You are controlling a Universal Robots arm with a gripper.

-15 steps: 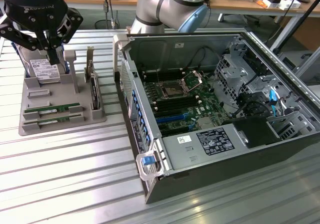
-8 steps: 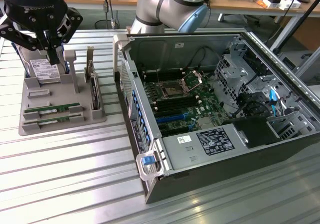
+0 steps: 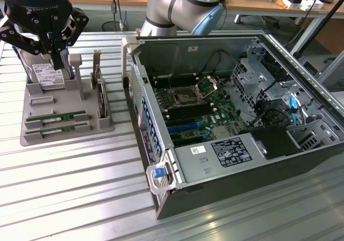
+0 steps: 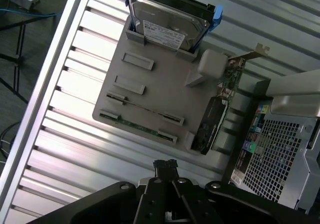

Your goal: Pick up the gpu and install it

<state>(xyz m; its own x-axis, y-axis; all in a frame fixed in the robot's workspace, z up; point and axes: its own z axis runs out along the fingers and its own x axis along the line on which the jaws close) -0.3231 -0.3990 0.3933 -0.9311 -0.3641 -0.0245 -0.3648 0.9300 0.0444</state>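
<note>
One memory module point(image 3: 56, 116) is a narrow green board stick lying on edge in a slot of the grey tray point(image 3: 48, 99), with a second stick like it point(image 3: 59, 126) just beside. In the wrist view the two sticks show edge-on, both memory modules, on the tray point(image 4: 165, 94). My black gripper point(image 3: 57, 65) hangs above the tray's far end, in front of the hard drive. Its fingers are shut with nothing between them, and in the wrist view the gripper point(image 4: 165, 163) stands off from the sticks.
A silver hard drive point(image 3: 45, 74) point(image 4: 170, 27) in blue rails stands at the tray's far end. The gpu, a dark upright card point(image 3: 101, 99) point(image 4: 220, 112) with a metal bracket, stands on the tray's side nearest the open computer case point(image 3: 242, 192) point(image 4: 280, 159). Its motherboard point(image 3: 188, 107) lies exposed. Ribbed metal table all around.
</note>
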